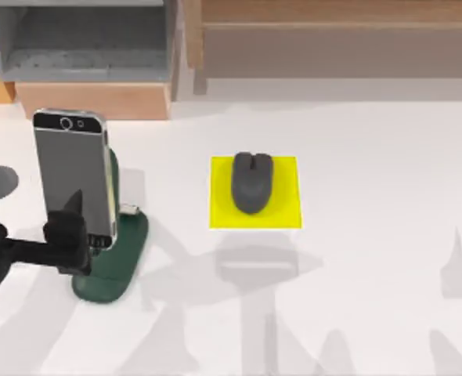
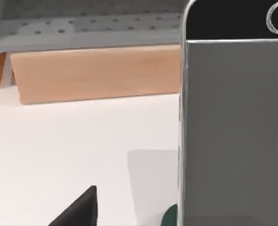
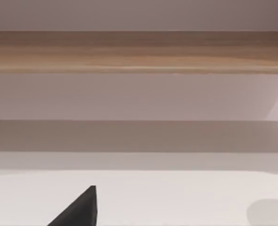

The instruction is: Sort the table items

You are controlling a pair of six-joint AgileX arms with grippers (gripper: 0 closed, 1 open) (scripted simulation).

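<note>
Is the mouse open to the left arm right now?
Probably not yet: the left gripper sits at the smartphone's lower end on the green stand. The mouse on its yellow mat has nothing around it, so the path itself looks free.

Near the table's left edge, the left gripper meets the smartphone (propped on a green stand); the mouse sits on a yellow mat.

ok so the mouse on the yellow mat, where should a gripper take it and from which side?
Judging from the top view, take the mouse from straight above, fingers closing across its narrow width near the middle. It lies flat on the yellow mat, long axis running toward the table's back edge, with bare mat on both long flanks. The domed back would likely slip in a lengthwise pinch.
</note>
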